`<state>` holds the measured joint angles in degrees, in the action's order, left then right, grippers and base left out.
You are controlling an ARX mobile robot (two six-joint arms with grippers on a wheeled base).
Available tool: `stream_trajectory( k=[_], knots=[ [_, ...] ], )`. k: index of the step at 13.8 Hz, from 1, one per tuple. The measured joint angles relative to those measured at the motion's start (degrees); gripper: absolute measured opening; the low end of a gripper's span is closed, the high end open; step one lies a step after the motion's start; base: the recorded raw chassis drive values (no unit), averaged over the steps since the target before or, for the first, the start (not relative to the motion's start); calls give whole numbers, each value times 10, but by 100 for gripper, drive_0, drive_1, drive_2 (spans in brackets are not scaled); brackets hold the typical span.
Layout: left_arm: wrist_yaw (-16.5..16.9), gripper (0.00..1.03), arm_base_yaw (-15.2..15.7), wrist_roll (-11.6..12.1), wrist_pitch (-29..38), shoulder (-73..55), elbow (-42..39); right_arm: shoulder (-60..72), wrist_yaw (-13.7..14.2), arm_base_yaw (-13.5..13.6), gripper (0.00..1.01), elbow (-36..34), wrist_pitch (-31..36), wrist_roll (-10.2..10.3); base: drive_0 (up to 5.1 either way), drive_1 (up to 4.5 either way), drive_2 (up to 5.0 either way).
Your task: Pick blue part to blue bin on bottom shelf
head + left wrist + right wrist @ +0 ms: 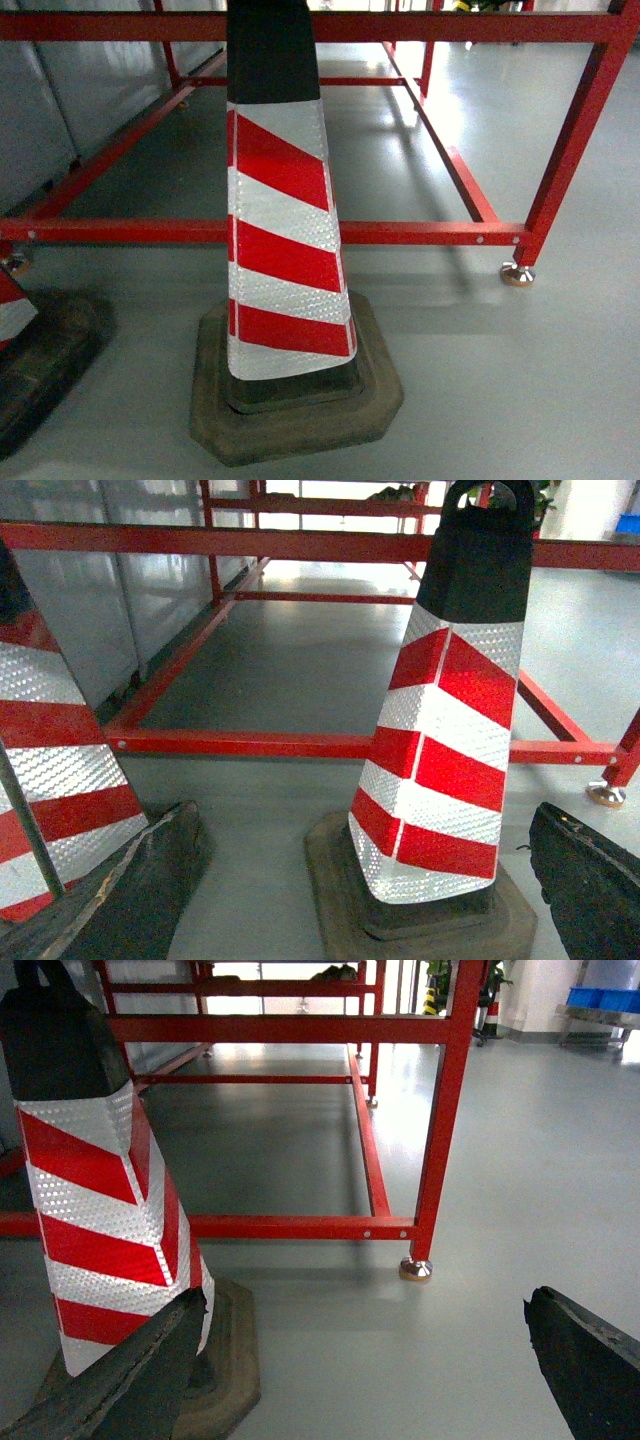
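While both grippers [360, 880] [370, 1360] hang wide and empty, a cone [285, 230] and red frame [270, 232] fill the views; the blue bins and shelf are only in sight far off, so it's probably just driving.

Grey glossy floor [520, 380]. Striped cone [285, 250] on a dark base stands at 6 o'clock, second cone [15, 310] at 8 o'clock edge. Red frame [400, 232] rests behind at 12, its metal foot [517, 273] at 3 o'clock.
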<state>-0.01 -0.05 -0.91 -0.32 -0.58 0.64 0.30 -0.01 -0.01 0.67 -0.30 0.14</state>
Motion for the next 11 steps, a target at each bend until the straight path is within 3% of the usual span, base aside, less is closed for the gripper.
stream_trajectory(
  k=[11],
  knots=[
    [0, 98, 0, 0, 0, 0, 0, 0, 0, 0, 98, 0, 0, 0, 0, 0, 0]
  ],
)
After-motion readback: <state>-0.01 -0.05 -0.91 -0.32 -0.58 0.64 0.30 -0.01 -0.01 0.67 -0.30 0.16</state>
